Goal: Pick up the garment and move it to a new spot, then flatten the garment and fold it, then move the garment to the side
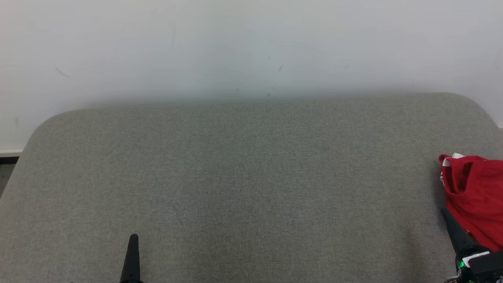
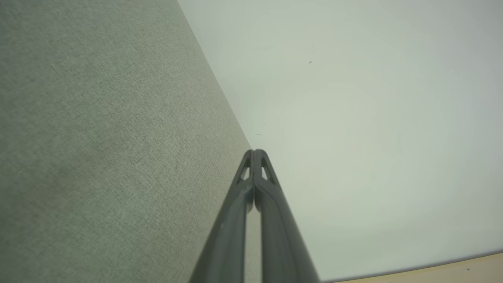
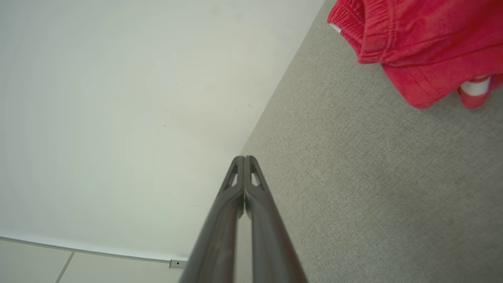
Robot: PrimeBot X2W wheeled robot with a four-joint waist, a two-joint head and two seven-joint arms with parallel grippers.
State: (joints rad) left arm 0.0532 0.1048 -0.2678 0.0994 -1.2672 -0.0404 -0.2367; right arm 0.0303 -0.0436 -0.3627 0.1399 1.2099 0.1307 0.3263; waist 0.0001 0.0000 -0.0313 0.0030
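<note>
A crumpled red garment (image 1: 475, 196) with white trim lies at the far right edge of the grey fabric surface (image 1: 251, 177), partly cut off by the picture's edge. The right wrist view has the garment (image 3: 424, 43) at its top right, apart from the fingers. My right gripper (image 1: 444, 212) hovers just left of the garment with its tips together and nothing between them; its tips (image 3: 244, 158) meet in its own wrist view. My left gripper (image 1: 133, 237) stands at the lower left over bare fabric, shut and holding nothing, its tips (image 2: 255, 151) touching.
A white wall (image 1: 251, 47) rises directly behind the grey surface, whose back corners are rounded. A strip of floor and skirting (image 1: 10, 155) shows at the far left. Pale floor tiles (image 3: 59, 267) lie below the wall in the right wrist view.
</note>
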